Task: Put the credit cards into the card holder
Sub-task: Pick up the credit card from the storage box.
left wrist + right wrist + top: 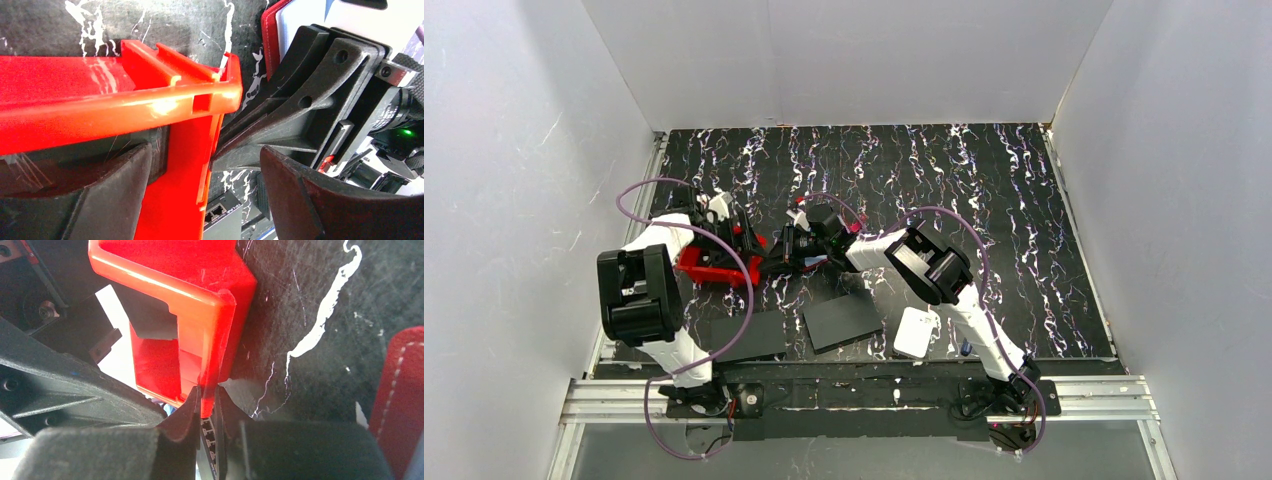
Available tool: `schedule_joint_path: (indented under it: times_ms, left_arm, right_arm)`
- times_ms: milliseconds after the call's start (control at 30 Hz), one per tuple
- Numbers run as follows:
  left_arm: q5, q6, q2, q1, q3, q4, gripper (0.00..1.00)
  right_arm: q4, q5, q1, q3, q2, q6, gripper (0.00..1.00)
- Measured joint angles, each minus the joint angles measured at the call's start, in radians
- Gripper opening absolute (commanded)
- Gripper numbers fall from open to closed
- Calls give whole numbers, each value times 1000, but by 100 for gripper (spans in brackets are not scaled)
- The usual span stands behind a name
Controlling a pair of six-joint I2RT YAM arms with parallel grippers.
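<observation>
So both arms are bunched up around the red bin [100, 107] instead of the actual task stuff. The right gripper [206, 412] has its jaws almost together, and from its own cam they look pinched on the bin's bottom corner edge, thin wall right between the tips. The left gripper [205, 165] has its jaws wide apart, straddling the bin's end wall and not gripping anything.

The card holder [405, 400] sits off to the right of the right gripper's fingers, on the marbled tabletop [310, 300], with the dark red edge and pale stitching showing. In the left wrist view it's up beyond the right gripper's body, with what looks like a pale card [295, 30] lying against its inner face. Can't tell if it's tucked in or just resting there, and I can't pick out any other cards.

Handling guess: the cards should be light, stiff and slick, so lying flat they're a pain to pinch. I'd go for a short edge that sticks out, gently, so it doesn't skate. The holder looks soft and floppy, so it'll probably slide or fold. Pin it near the spine, away from the slot.
</observation>
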Motion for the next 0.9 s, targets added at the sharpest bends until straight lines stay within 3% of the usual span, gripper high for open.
schedule_joint_path:
  times_ms: [133,300,533,700,900]
  left_arm:
    - [-49,-8,-36,-1,-2,-6,89]
    - [-172,-14,-151,-1,-3,23,94]
    - [-348,-40,-140,0,-10,100,93]
    - [-350,-73,-54,0,-11,77,92]
    - [-302,-79,-59,0,-23,73,91]
  right_arm:
    - [-1,0,0,4,0,0,1]
    - [-1,4,0,4,0,0,1]
    - [0,52,11,3,-2,-7,1]
    - [10,169,51,-88,-70,-40,1]
    - [50,312,90,-220,-159,-95,1]
